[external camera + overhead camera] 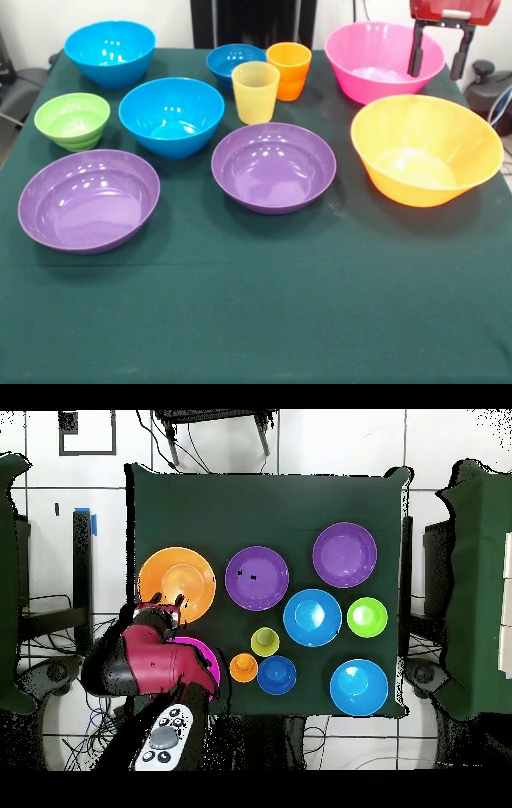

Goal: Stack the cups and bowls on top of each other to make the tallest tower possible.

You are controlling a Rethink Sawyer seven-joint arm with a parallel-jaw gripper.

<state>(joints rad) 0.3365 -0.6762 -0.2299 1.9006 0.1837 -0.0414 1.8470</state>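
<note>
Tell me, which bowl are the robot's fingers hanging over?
The large yellow-orange bowl. The open fingers hang above its inside; the pink bowl sits farther from the camera.

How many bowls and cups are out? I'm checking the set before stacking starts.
Bowls: 8
Cups: 2
Total: 10
</note>
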